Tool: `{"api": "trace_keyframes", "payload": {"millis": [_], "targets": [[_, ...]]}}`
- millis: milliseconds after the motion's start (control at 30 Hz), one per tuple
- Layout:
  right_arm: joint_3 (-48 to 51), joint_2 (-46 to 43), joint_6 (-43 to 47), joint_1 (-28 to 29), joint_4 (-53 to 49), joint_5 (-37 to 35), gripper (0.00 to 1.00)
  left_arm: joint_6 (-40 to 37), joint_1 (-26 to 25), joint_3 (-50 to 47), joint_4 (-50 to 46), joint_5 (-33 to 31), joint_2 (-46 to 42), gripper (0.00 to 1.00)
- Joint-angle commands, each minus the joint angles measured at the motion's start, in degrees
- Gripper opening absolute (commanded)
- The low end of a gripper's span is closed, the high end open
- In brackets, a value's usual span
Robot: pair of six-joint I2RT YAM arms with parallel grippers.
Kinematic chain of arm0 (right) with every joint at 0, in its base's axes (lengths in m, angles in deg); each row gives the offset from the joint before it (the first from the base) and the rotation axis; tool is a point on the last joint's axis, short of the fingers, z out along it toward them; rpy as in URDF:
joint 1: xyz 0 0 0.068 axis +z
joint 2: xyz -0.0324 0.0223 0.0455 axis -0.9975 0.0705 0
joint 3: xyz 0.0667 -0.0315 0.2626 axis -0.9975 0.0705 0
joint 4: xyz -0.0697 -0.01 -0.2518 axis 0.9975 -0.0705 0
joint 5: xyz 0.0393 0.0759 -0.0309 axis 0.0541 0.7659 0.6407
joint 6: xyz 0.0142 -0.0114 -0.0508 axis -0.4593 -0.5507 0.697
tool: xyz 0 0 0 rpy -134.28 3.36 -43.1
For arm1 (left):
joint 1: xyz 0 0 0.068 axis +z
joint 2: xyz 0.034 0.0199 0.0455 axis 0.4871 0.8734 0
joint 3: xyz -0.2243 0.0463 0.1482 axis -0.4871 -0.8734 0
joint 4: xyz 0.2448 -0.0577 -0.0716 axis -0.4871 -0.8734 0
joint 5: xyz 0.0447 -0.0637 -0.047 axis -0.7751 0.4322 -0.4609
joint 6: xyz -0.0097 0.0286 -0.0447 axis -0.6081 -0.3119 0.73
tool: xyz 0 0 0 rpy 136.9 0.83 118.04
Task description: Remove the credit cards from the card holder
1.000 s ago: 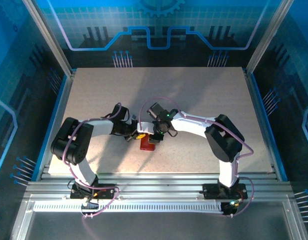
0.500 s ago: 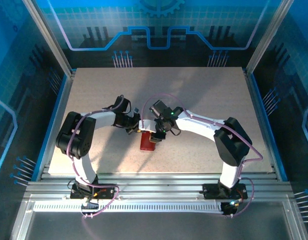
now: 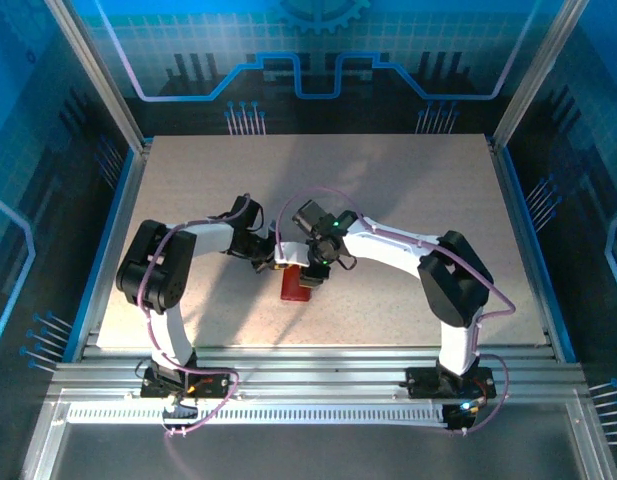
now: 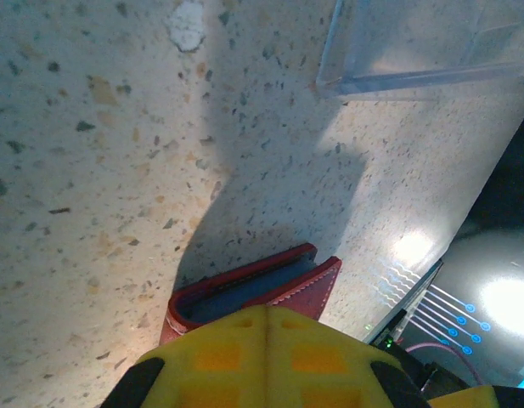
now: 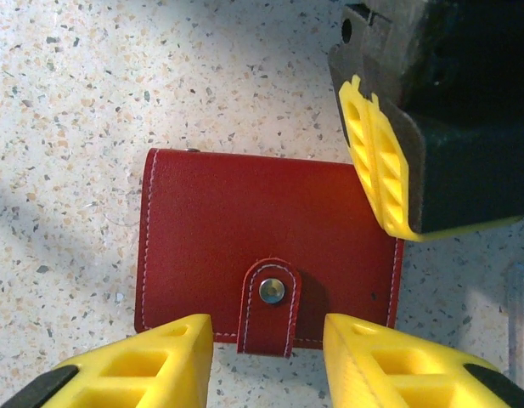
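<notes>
top view: card holder [image 3: 296, 287] lying closed on the speckled table [image 3: 408, 190], just under the right gripper [image 3: 310, 272]; left gripper [image 3: 270, 258] close beside it.

left wrist view: left gripper [image 4: 266, 327] with fingers pressed together (a single seam between the yellow pads); card holder [image 4: 245, 289] edge-on, right ahead of the tips; clear tray [image 4: 397, 51] well beyond.

right wrist view: right gripper [image 5: 263, 361] spread, pinching nothing, fingers flanking the clasp tab [image 5: 270, 302]; card holder [image 5: 245, 221] with its snap fastened; left gripper [image 5: 376, 161] at its corner, contact unclear.
</notes>
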Motion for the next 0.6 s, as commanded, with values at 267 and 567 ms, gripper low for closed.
{"api": "trace_keyframes", "payload": {"millis": [267, 567], "targets": [[-3.8, 4.2, 2.2, 1.8, -3.8, -3.1, 0.38, -1.6, 0.3, -0.6, -1.2, 0.9, 1.3, 0.00], [-4.2, 5.9, 5.0, 2.7, -4.8, -4.7, 0.38, -1.5, 0.3, -0.4, -1.2, 1.0, 1.3, 0.00]]}}
